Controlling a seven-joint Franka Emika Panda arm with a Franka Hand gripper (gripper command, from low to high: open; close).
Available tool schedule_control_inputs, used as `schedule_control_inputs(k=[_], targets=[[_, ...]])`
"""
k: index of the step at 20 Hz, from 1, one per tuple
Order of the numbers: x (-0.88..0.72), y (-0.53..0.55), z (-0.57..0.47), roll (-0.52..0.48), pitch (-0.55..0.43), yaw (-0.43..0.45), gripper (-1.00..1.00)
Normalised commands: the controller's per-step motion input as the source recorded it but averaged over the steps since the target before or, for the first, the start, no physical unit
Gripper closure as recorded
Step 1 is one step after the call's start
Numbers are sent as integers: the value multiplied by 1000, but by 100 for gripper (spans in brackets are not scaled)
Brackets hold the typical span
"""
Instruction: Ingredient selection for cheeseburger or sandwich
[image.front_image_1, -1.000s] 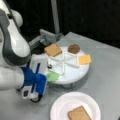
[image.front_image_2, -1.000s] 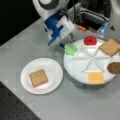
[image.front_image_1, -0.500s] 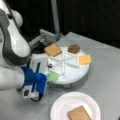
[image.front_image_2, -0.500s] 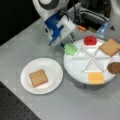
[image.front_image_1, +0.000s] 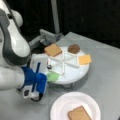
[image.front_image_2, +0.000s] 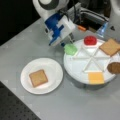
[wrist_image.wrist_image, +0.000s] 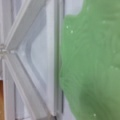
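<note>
In a front view, the gripper (image.front_image_1: 51, 71) is seen lowered over the near-left compartment of the divided white tray (image.front_image_1: 80, 72), right at the green lettuce piece (image.front_image_1: 53, 76), which lies at the tray's edge. Whether the fingers are closed on the lettuce cannot be told. A toast square (image.front_image_1: 53, 49), the dark brown patty (image.front_image_1: 74, 48) and the yellow cheese square (image.front_image_1: 84, 59) are kept in separate compartments of the tray. A second toast square (image.front_image_1: 79, 114) is laid on the white round plate (image.front_image_1: 60, 107) at the view's bottom, with nothing stacked on it.

In a front view, the gripper (image.front_image_2: 67, 43) is shown just above the lettuce (image.front_image_2: 70, 49) at the tray's (image.front_image_2: 75, 70) left rim. The red tomato disc (image.front_image_2: 90, 40) sits in the neighbouring compartment, with toast (image.front_image_2: 110, 46), patty (image.front_image_2: 114, 67) and cheese (image.front_image_2: 96, 77) in others. The lone toast slice (image.front_image_2: 38, 77) is seen on the plate (image.front_image_2: 52, 72), well apart to the left.

In the wrist view, the right half is filled by the lettuce (wrist_image.wrist_image: 92, 62), with white tray dividers (wrist_image.wrist_image: 32, 62) at the left; the gripper's fingers are not shown here
</note>
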Motion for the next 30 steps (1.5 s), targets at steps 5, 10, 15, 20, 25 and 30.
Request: schedule_control_inputs(k=[5,10,15,20,25,30], targets=[[120,-127,-38,180,-12,54,100],[133,-141,-20,164,2,50,100],[168,-145,27,141,26,28,100],[197,-180,117,94,74,-5,100],[173,-288,342,84,144,-3,100],[151,-413,461,8,196,66,100]])
